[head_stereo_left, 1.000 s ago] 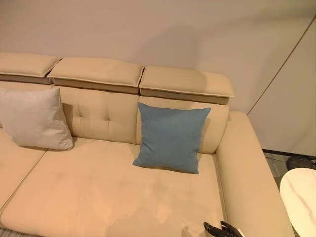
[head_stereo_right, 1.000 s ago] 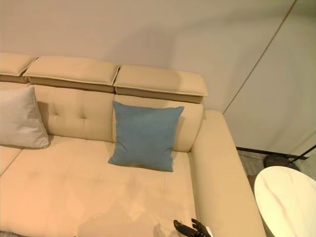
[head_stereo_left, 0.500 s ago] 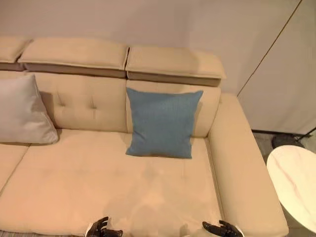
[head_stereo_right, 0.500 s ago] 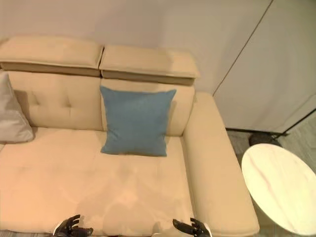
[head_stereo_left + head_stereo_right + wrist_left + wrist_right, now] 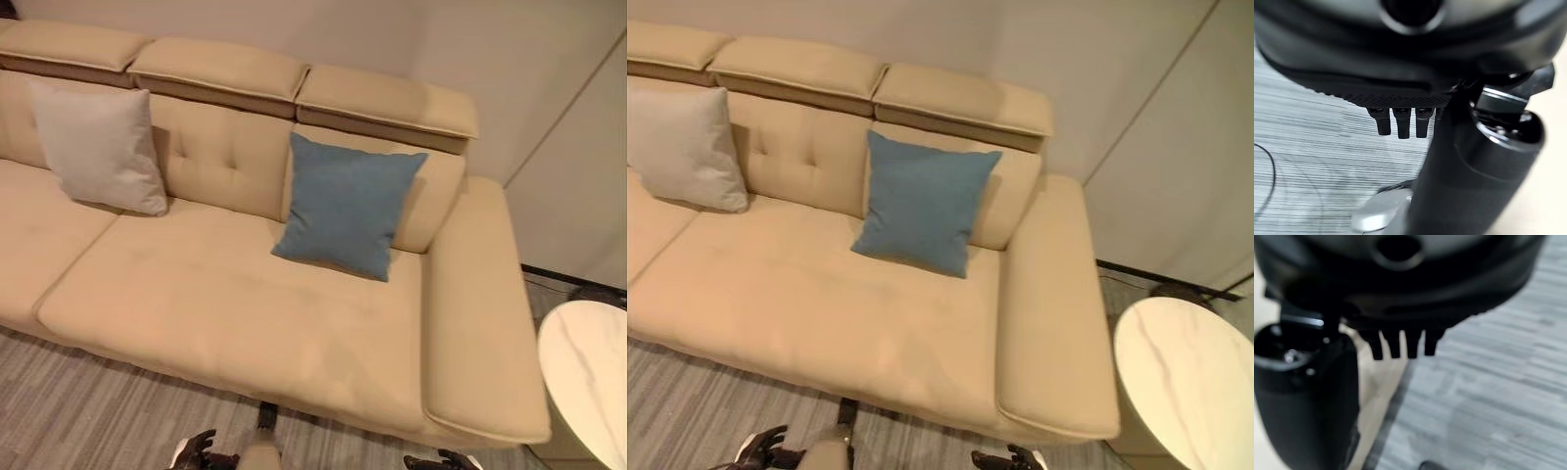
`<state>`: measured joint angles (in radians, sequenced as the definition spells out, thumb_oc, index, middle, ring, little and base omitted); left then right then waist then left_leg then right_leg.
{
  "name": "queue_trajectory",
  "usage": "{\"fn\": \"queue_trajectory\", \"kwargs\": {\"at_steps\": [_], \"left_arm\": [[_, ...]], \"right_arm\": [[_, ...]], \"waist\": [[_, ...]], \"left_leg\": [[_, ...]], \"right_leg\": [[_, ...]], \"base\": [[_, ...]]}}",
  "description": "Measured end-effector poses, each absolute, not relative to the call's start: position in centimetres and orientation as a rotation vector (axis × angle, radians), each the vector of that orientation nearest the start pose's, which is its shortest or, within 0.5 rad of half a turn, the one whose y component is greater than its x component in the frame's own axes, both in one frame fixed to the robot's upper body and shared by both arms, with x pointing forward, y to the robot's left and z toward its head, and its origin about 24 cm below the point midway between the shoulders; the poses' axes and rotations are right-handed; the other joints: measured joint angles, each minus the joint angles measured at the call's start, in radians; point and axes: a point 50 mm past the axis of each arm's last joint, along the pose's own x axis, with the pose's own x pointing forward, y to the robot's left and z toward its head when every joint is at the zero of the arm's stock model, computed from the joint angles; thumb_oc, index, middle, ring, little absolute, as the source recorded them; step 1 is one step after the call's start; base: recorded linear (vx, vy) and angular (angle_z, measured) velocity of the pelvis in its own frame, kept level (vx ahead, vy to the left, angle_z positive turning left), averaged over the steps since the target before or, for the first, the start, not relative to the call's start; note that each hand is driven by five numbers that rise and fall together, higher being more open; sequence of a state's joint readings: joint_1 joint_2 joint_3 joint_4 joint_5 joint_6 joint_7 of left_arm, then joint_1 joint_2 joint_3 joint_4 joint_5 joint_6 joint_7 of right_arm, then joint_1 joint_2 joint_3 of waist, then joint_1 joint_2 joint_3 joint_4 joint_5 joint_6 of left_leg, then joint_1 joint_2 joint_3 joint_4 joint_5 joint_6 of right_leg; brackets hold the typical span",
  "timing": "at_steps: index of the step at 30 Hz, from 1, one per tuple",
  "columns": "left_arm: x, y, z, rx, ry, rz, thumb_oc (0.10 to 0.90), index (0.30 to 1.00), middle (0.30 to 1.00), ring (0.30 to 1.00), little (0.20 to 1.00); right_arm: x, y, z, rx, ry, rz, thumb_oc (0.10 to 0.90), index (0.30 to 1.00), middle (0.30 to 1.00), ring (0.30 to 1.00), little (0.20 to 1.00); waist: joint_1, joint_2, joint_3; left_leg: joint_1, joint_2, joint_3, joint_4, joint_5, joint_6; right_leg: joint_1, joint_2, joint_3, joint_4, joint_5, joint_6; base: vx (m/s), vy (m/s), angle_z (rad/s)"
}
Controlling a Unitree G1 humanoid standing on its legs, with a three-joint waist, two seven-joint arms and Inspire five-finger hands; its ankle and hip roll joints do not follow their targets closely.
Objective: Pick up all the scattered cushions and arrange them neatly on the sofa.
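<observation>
Beige sofa (image 5: 245, 294) across the frame's middle, running off the left edge. Blue cushion (image 5: 351, 204) upright against the backrest, right of centre, leaning slightly, bottom edge on the seat. Pale grey cushion (image 5: 98, 147) upper left, also propped against the backrest, well apart from the blue one. Both seated tidily, neither tipped over.

Striped grey floor (image 5: 88, 411) along the lower left, bare of cushions as far as visible. White round surface (image 5: 588, 377) at the lower right edge, nothing on it in view.

Left hand (image 5: 201, 452) at the bottom edge, left of centre; right hand (image 5: 441, 460) at the bottom edge, right of centre. Both low over the floor, in front of the sofa, well clear of either cushion. In the wrist views, fingers (image 5: 1398, 122) of the left and fingers (image 5: 1400, 343) of the right hanging straight and relaxed, holding nothing.

Judged from this: task looks near finished or finished, with two cushions placed and none loose in sight. Possibly more beyond the frame edges; cannot tell.
</observation>
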<state>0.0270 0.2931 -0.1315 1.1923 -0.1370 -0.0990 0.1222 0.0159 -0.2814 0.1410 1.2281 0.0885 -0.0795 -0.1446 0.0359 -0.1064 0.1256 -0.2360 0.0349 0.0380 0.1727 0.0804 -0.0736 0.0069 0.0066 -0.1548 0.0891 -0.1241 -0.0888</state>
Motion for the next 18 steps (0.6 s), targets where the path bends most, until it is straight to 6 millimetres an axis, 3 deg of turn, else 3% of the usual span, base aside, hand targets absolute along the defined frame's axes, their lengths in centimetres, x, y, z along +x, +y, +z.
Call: {"fn": "queue_trajectory", "kwargs": {"at_steps": [1,4,6,8,10,11,15,18], "left_arm": [[9.3,25.9,-15.1,0.287,1.112,0.243,0.8,0.9,0.9,0.9,0.9],[10.4,25.2,-15.1,0.273,1.086,0.231,0.8,0.9,0.9,0.9,0.9],[10.9,25.4,-14.9,0.264,1.074,0.247,0.8,0.9,0.9,0.9,0.9],[11.0,25.4,-14.9,0.267,1.07,0.246,0.8,0.9,0.9,0.9,0.9],[10.7,24.1,-15.3,0.24,1.083,0.22,0.8,0.9,0.9,0.9,0.9],[10.7,23.7,-15.4,0.248,1.085,0.199,0.8,0.9,0.9,0.9,0.9],[10.4,24.1,-15.4,0.278,1.093,0.19,0.8,0.9,0.9,0.9,0.9],[9.4,24.7,-15.5,0.296,1.134,0.2,0.8,0.9,0.9,0.9,0.9]], "right_arm": [[8.5,-26.0,-15.4,-0.349,1.164,-0.231,0.8,0.9,0.9,0.9,0.9],[8.2,-26.8,-15.2,-0.368,1.176,-0.245,0.8,0.9,0.9,0.9,0.9],[9.2,-25.7,-15.4,-0.344,1.152,-0.227,0.8,0.9,0.9,0.9,0.9],[9.1,-25.4,-15.5,-0.335,1.153,-0.221,0.8,0.9,0.9,0.9,0.9],[9.5,-26.0,-15.2,-0.349,1.145,-0.233,0.8,0.9,0.9,0.9,0.9],[9.3,-25.7,-15.3,-0.339,1.15,-0.23,0.8,0.9,0.9,0.9,0.9],[9.5,-24.3,-15.7,-0.298,1.149,-0.207,0.8,0.9,0.9,0.9,0.9],[9.6,-24.0,-15.8,-0.292,1.147,-0.201,0.8,0.9,0.9,0.9,0.9]], "waist": [[-0.017,0.002,0.003],[-0.028,0.03,0.023],[-0.029,0.0,0.031],[-0.044,-0.006,0.021],[-0.055,0.065,-0.002],[-0.053,0.075,-0.008],[-0.051,0.051,-0.025],[-0.05,0.054,-0.054]], "left_leg": [[0.045,-0.016,-0.024,0.009,-0.045,0.015],[0.087,-0.015,-0.057,-0.043,-0.034,0.003],[0.06,-0.018,-0.046,0.078,-0.096,0.019],[0.094,-0.005,-0.036,0.069,-0.116,0.02],[0.191,0.041,-0.039,-0.089,-0.077,-0.002],[0.226,0.038,-0.034,-0.169,-0.074,0.007],[0.249,-0.009,-0.025,-0.21,-0.056,0.042],[0.273,-0.036,-0.017,-0.25,-0.042,0.064]], "right_leg": [[-0.002,-0.008,-0.01,-0.009,0.01,0.009],[-0.035,-0.012,-0.028,0.018,0.02,0.013],[-0.033,-0.051,-0.026,-0.012,0.047,0.01],[-0.012,-0.072,-0.03,-0.058,0.068,0.029],[-0.005,-0.051,-0.031,-0.063,0.091,0.081],[-0.01,-0.058,-0.029,-0.066,0.102,0.107],[-0.006,-0.101,-0.017,-0.076,0.121,0.148],[-0.004,-0.126,-0.003,-0.077,0.121,0.171]], "base": [[-0.08,0.008,0.39],[-0.07,0.042,0.15],[0.03,0.121,-0.03],[0.04,0.078,0.21],[0.07,0.137,0.15],[0.06,0.148,0.03],[0.02,0.08,-0.03],[0.01,0.039,-0.04]]}}
